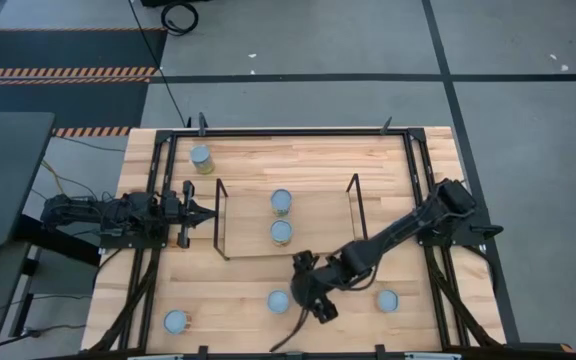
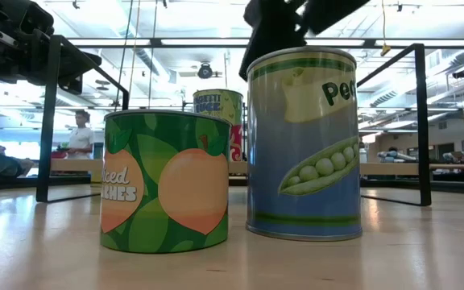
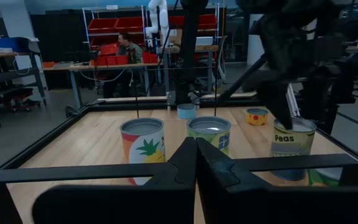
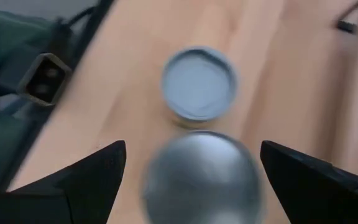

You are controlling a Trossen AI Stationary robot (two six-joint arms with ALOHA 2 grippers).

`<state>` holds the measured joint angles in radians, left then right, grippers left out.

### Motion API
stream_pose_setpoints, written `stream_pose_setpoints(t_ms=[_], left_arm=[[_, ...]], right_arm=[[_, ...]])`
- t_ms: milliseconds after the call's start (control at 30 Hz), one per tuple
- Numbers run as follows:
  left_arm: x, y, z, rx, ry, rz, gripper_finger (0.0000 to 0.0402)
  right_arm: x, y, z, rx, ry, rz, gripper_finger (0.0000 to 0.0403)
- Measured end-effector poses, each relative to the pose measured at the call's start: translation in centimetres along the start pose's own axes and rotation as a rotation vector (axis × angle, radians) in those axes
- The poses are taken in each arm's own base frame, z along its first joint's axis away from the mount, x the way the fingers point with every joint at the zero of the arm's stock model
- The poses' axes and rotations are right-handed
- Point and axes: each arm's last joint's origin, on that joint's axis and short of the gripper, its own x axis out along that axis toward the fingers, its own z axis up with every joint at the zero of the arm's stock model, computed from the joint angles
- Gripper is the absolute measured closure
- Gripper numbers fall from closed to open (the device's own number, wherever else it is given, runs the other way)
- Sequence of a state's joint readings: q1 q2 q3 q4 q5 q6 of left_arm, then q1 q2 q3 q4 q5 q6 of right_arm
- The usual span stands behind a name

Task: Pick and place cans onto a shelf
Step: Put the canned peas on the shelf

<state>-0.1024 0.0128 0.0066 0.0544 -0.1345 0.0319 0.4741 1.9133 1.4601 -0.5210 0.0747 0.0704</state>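
2 cans (image 1: 281, 203) sit on the shelf (image 1: 318, 222), 6 remain on the worktop (image 1: 238, 300); right tool (image 1: 308, 289) hangs open over the near-middle can (image 1: 279, 301), left tool (image 1: 194, 212) closed, empty.

I can read only a few partial labels. In the low view, the peas can (image 2: 303, 143) in front of me shows "Pe", cut off at its edge, above a picture of a pea pod. The peach can (image 2: 166, 181) beside it carries "ced" over "CHES" in white letters. From my left wrist view, the same peas can (image 3: 293, 149) reads "Peas". A farther can's yellow lettering is too small to make out.
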Motion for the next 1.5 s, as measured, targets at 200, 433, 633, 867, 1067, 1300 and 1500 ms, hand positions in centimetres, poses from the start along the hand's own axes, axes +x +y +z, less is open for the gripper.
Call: stream_pose_setpoints(t_ms=[200,433,633,867,1067,1300,1500], left_arm=[[0.0,0.0,0.0,0.000,0.000,0.000,0.0390],[0.0,0.0,0.0,0.000,0.000,0.000,0.0390],[0.0,0.0,0.0,0.000,0.000,0.000,0.0390],[0.0,0.0,0.0,0.000,0.000,0.000,0.0390],[0.0,0.0,0.0,0.000,0.000,0.000,0.0390],[0.0,0.0,0.0,0.000,0.000,0.000,0.0390],[0.0,0.0,0.0,0.000,0.000,0.000,0.0390]], right_arm=[[0.1,-0.9,-0.3,0.006,0.038,0.049,0.0023],[0.9,-0.8,-1.3,0.007,0.043,0.074,0.0023],[1.2,-0.9,-1.7,0.004,0.057,0.053,0.0033],[1.0,-0.9,-1.8,0.004,0.071,0.069,0.0082],[-3.9,-0.8,0.4,0.043,0.058,0.101,0.0082],[-13.0,-3.4,1.2,0.092,-0.060,-0.125,0.0074],[-16.1,-8.8,-1.2,0.255,-0.046,-0.340,0.0078]])
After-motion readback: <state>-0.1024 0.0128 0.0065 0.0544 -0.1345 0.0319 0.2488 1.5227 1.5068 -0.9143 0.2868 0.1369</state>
